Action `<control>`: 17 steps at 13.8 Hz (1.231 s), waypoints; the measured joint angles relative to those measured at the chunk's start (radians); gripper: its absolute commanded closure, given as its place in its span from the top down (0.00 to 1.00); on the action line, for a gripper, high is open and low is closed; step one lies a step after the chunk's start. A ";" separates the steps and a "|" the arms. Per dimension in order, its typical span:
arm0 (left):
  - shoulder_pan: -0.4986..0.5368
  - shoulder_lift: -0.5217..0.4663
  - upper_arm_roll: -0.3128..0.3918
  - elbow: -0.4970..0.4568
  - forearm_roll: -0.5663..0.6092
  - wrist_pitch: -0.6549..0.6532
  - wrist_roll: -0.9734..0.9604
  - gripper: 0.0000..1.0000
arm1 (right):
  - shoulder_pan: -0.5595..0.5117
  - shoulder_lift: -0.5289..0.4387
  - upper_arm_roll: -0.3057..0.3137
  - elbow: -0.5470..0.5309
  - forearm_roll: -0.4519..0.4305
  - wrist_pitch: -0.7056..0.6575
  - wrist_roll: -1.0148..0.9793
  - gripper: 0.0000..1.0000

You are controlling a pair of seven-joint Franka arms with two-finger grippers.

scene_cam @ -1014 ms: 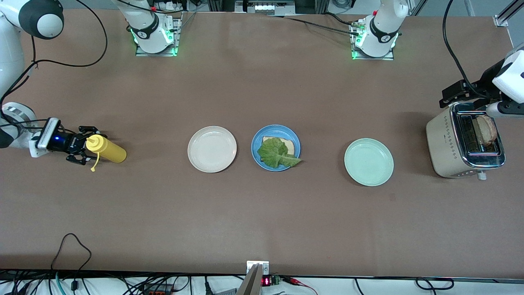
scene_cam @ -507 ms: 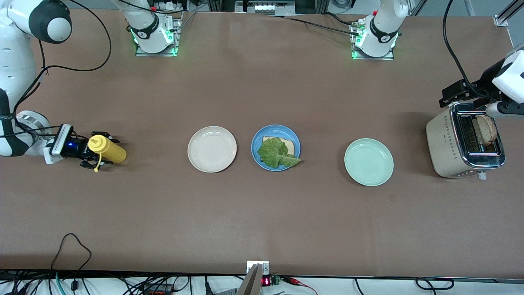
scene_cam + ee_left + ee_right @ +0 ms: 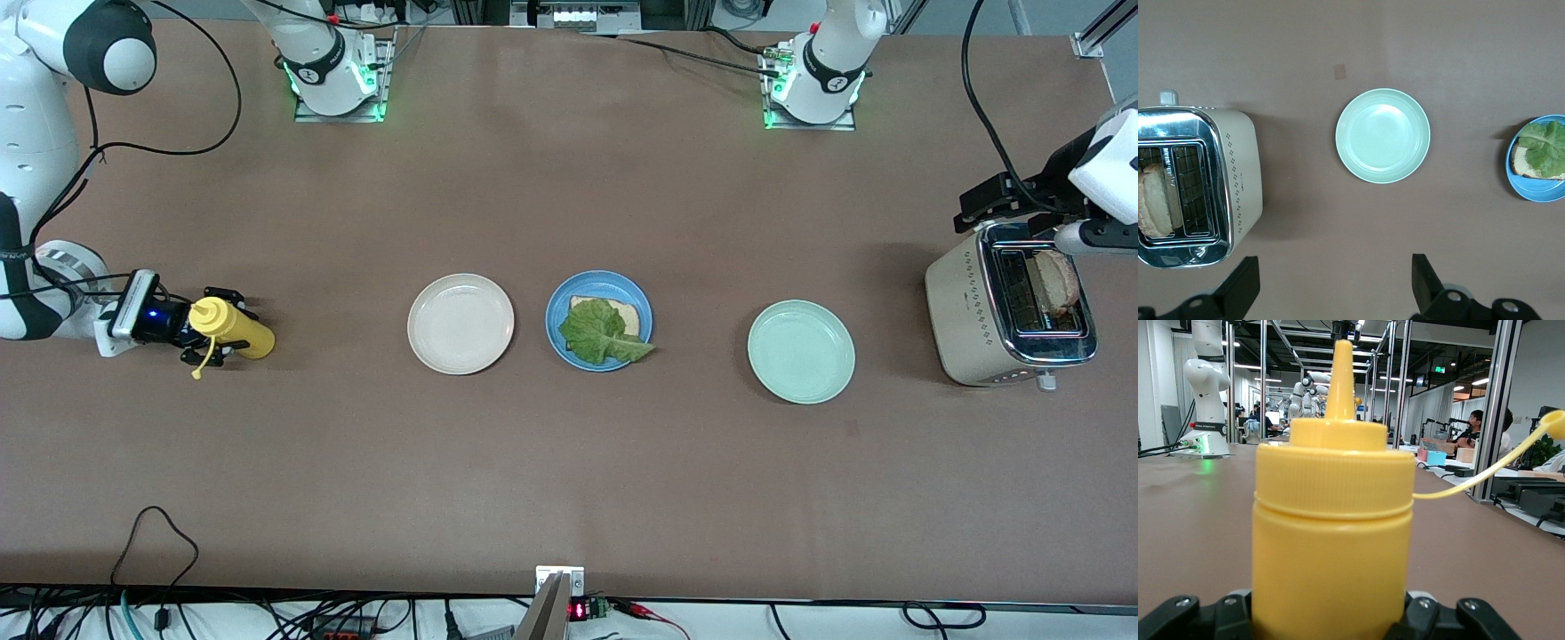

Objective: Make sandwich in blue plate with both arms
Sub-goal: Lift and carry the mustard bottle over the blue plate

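The sandwich (image 3: 601,329) is half built: one bread slice with a crinkled lettuce leaf on top sits in the blue plate (image 3: 561,307) at the middle of the bench, the leaf tip hanging over the rim on the side nearer the front camera. No second slice is on it yet. A beige plate (image 3: 460,323) lies just beside it toward the right arm's end, and a pale mint green plate (image 3: 801,351) lies toward the left arm's end, both bare.

Out at the right arm's edge of the bench, the right gripper (image 3: 206,324) is closing around a yellow squeeze bottle (image 3: 228,326), low on the body below the capped nozzle; in the right wrist view the bottle (image 3: 1333,527) fills the space between the black fingers. At the opposite edge stands a cream toaster (image 3: 973,316) with a toasted slice (image 3: 1057,281) standing in its slot. The left gripper (image 3: 1331,290) hangs above the bench by the toaster, fingers spread wide and holding nothing.

The step in hand looks like bringing the sauce to the plate. To do it well, I'd keep the grip firm but not crushing, lift straight up before travelling, carry the bottle across the beige plate without tipping it, and tilt the nozzle only once it is over the lettuce
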 measured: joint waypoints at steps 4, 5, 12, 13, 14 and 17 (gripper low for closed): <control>0.000 0.000 0.000 0.000 0.000 0.000 0.000 1.00 | 0.071 -0.019 0.002 0.026 0.003 0.021 0.045 0.22; 0.000 0.000 0.000 0.000 0.000 0.000 0.000 1.00 | 0.105 -0.036 0.003 0.033 0.004 0.043 0.074 0.22; 0.000 0.000 0.000 0.000 0.000 0.000 0.000 1.00 | 0.379 -0.196 0.005 0.040 0.054 0.298 0.385 0.23; 0.000 0.000 0.000 0.000 0.000 0.000 0.000 1.00 | 0.417 -0.218 0.004 0.040 0.054 0.346 0.437 0.23; 0.000 0.000 0.000 0.000 0.000 0.000 0.000 1.00 | 0.457 -0.237 0.004 0.040 0.054 0.394 0.483 0.23; 0.000 0.000 0.000 0.000 0.000 0.000 0.000 1.00 | 0.580 -0.269 -0.001 0.039 0.028 0.558 0.603 0.23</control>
